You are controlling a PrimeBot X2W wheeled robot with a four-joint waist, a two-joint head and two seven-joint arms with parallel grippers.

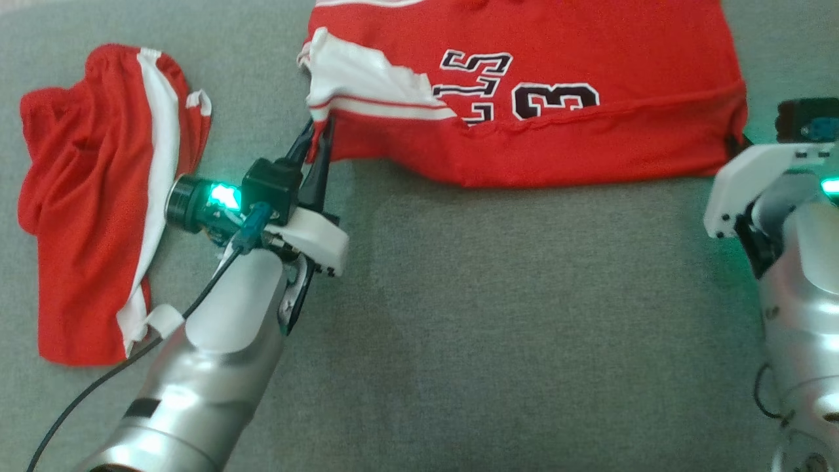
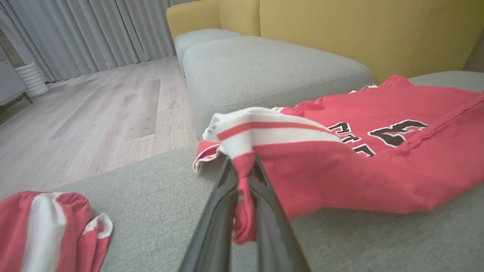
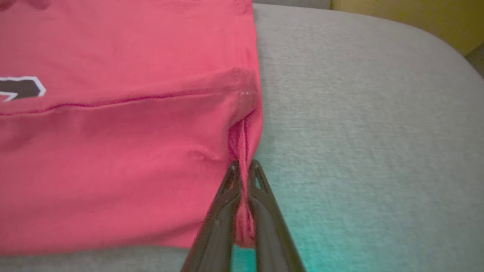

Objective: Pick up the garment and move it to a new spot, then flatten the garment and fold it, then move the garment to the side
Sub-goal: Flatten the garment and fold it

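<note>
Red jersey [image 1: 557, 85], white trim; grey cushion [image 1: 491, 314].

The red jersey [image 1: 577, 151], with black numbers and white-striped trim, lies partly folded across the upper centre and right.

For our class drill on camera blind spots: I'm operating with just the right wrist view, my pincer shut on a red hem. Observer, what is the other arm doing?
Observer: The left pincer is shut on the jersey's opposite near corner, below white striped trim.
Operator: Anything else on the cushion?
Observer: Red shorts with a white stripe lie crumpled left of the jersey, apart from it.
Operator: What's beyond the cushion?
Observer: Pale wooden floor, then grey curtains.
</note>
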